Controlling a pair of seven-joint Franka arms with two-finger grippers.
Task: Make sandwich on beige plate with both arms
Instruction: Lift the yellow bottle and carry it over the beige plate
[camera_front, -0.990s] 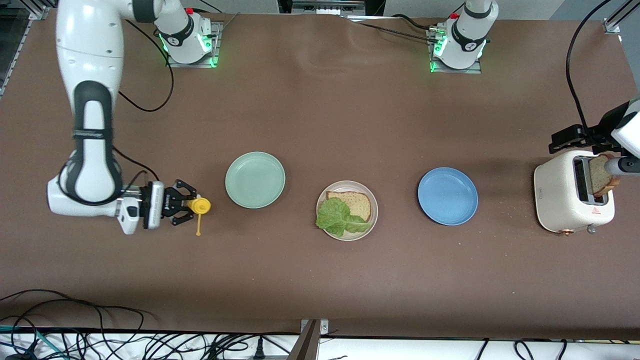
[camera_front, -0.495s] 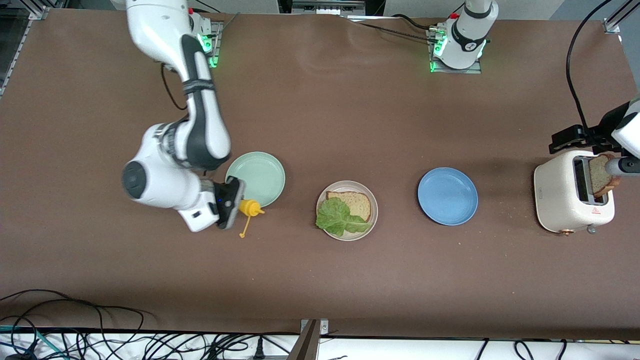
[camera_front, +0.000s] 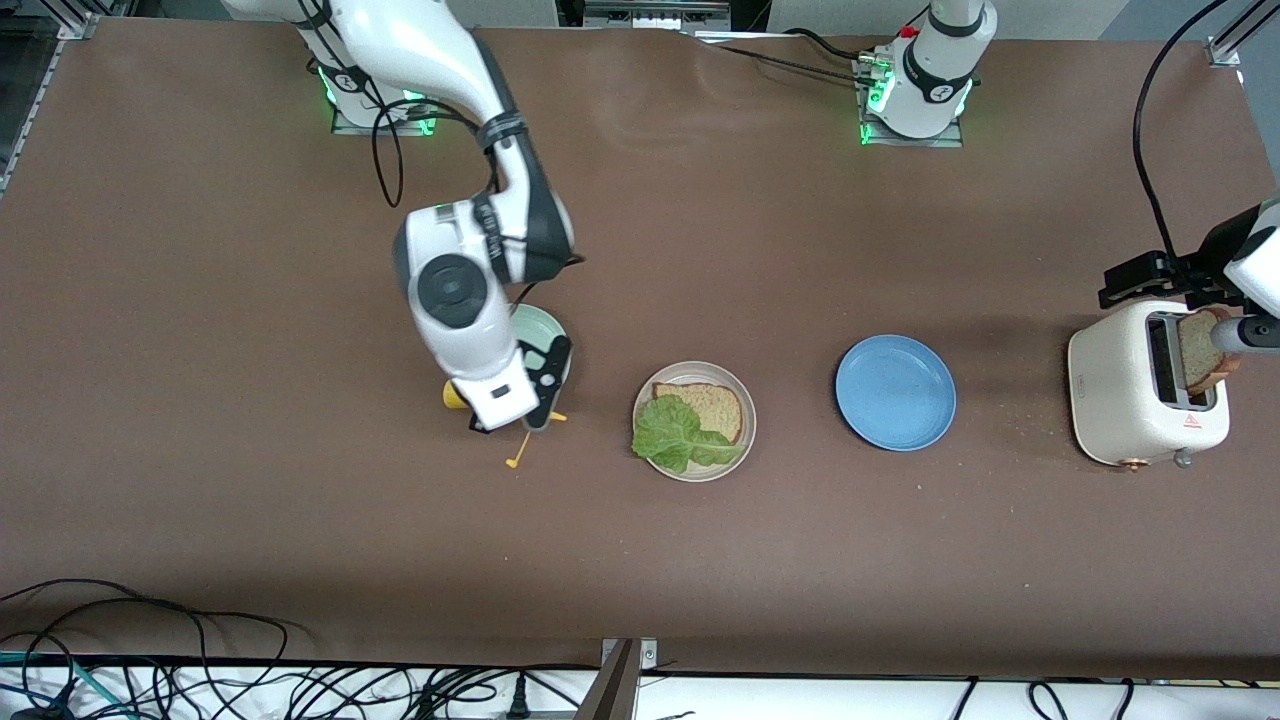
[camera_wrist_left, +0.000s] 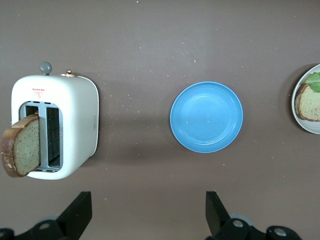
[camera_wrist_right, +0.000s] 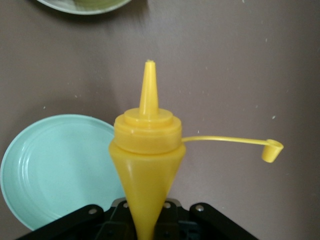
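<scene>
Right wrist view: right gripper clamps yellow mustard bottle

Bright, even overhead light, soft shadows (sharp throughout), faint sheen on the blue plate.

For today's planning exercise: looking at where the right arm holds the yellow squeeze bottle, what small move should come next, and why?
Probably carry the yellow squeeze bottle on toward the beige plate. The right gripper, jaws shut on the bottle, is over the mint-green plate's edge, short of the lettuce and bread slice. The left gripper waits open near the toaster.
</scene>
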